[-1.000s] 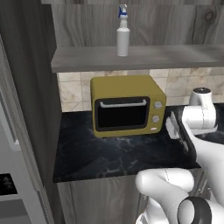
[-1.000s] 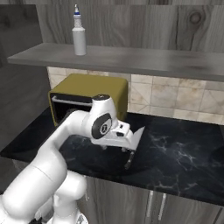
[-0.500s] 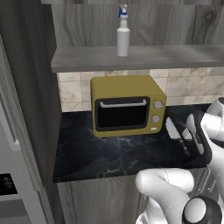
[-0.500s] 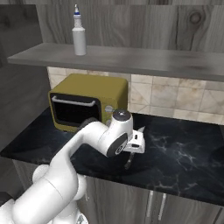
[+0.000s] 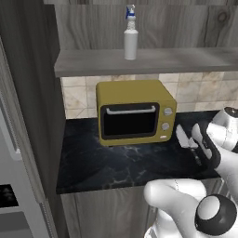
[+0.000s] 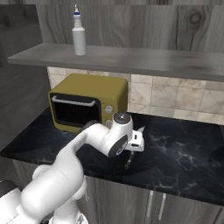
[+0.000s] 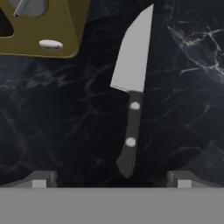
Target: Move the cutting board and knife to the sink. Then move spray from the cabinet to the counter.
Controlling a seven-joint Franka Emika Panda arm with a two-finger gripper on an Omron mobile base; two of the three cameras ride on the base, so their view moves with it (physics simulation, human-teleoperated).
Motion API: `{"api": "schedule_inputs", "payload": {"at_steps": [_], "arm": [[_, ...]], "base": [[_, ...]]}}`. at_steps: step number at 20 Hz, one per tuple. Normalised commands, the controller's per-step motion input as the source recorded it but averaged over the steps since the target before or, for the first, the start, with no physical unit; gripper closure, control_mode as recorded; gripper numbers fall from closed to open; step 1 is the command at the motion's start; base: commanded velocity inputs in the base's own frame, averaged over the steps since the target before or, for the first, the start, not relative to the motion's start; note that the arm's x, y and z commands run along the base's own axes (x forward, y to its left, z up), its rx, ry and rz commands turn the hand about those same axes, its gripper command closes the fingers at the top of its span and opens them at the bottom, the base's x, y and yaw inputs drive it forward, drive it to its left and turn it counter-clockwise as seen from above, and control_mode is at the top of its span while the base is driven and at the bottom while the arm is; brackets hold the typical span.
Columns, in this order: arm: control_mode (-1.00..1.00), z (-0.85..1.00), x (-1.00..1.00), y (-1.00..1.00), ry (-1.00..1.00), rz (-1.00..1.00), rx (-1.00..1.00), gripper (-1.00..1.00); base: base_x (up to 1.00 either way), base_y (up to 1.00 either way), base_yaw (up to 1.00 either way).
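We see the knife [image 7: 131, 94] lying flat on the black counter [image 7: 52, 109], its grey blade toward 12 o'clock in the hand view and its dark handle toward 6 o'clock. The gripper [image 7: 111, 177] hangs above the handle end with its jaws spread wide: one of the fingertips [image 7: 40, 178] is at 8 o'clock of the handle and the other at 4 o'clock, both well apart from it, so nothing is held. A corner of the yellow oven [image 7: 41, 28] is at 11 o'clock in this view.

In the left base view the knife [image 5: 183, 138] lies just beside the oven [image 5: 135, 111], at 3 o'clock of it, and the arm partly covers it. In the right base view the knife [image 6: 139, 139] shows beside the wrist, on the counter [image 6: 183, 153] at 4 o'clock of the oven [image 6: 87, 103].

The spray [image 5: 130, 32] stands upright on the shelf of the cabinet [image 5: 153, 60], at 12 o'clock above the oven; in the right base view the spray [image 6: 79, 31] is at the left part of the cabinet [image 6: 131, 57] shelf.
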Motion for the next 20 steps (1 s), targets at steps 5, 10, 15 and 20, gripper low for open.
{"api": "schedule_inputs", "payload": {"at_steps": [5,10,15,20], "arm": [[-1.00,-0.13,0.22,-0.12,0.13,0.00,-0.01,-1.00],[-1.00,-0.22,0.09,-0.18,-0.01,0.01,0.00,-1.00],[-1.00,-0.24,0.19,-0.09,0.00,0.01,0.00,-1.00],[-1.00,-0.17,0.27,0.00,0.01,0.00,0.00,-1.00]], "base": [[0.00,0.00,0.00],[0.00,0.00,0.00],[0.00,0.00,0.00],[0.00,0.00,0.00]]}}
